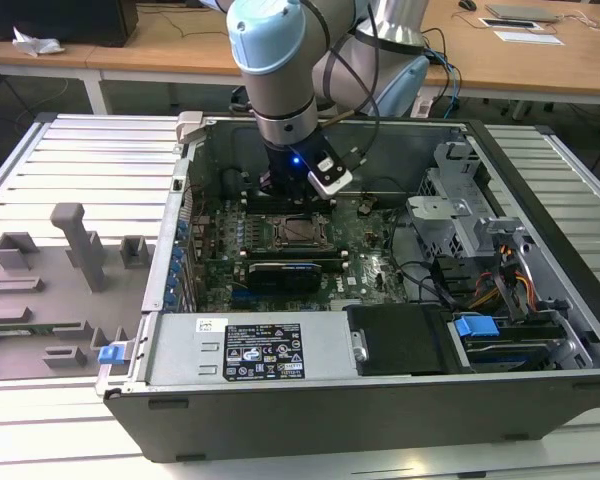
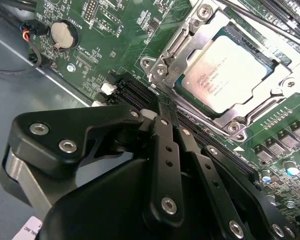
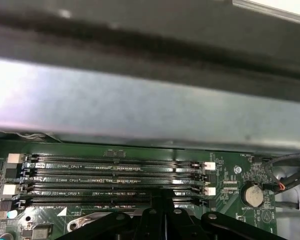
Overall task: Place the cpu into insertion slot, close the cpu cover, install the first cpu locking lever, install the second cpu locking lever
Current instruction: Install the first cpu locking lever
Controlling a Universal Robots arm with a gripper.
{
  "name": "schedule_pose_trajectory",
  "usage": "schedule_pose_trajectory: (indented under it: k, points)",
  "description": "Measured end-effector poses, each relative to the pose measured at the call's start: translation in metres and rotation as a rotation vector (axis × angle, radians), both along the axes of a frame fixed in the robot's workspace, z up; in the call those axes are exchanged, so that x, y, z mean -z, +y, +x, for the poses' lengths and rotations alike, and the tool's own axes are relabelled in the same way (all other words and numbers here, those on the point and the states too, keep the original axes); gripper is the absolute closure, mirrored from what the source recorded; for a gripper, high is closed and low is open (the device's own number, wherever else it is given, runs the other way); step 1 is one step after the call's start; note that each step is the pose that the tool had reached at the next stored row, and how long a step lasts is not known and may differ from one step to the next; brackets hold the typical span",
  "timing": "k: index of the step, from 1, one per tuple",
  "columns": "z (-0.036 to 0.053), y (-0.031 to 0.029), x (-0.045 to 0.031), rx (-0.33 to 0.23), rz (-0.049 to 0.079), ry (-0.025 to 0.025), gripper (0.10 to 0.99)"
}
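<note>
The cpu [image 2: 225, 70], a pale silvery square, lies flat in the insertion slot [image 1: 298, 232] on the green motherboard. The cpu cover [image 2: 190, 40], a steel frame plate, is folded down around the chip's edges. A thin steel lever rod [image 2: 255, 17] runs along one side of the socket. My gripper [image 2: 165, 107] is shut with nothing between its black fingers, its tip right at the socket's edge beside the long black memory slots [image 3: 115, 180]. In the first wrist view the gripper [image 3: 165, 195] pokes up toward those slots. I cannot tell whether the tip touches a lever.
The open computer case [image 1: 180, 200] walls in the board on all sides. A black card [image 1: 285, 272] stands just in front of the socket, a coin battery [image 2: 64, 34] lies nearby, and a drive cage with cables [image 1: 480, 260] fills the exterior view's right. Grey fixtures [image 1: 80, 245] sit outside.
</note>
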State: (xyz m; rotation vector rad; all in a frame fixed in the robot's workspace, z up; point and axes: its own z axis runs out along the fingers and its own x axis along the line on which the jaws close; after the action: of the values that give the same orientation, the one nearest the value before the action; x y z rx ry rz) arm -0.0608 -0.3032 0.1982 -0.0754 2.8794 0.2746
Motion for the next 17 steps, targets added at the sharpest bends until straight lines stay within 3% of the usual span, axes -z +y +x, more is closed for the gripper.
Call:
schedule_pose_trajectory:
  k: [9,17]
  points:
    - [-0.0019,0.0002,-0.0021,0.037,0.000,-0.0020,0.980]
    - [-0.0036,0.0043,-0.0020,0.059,-0.005,-0.0024,0.980]
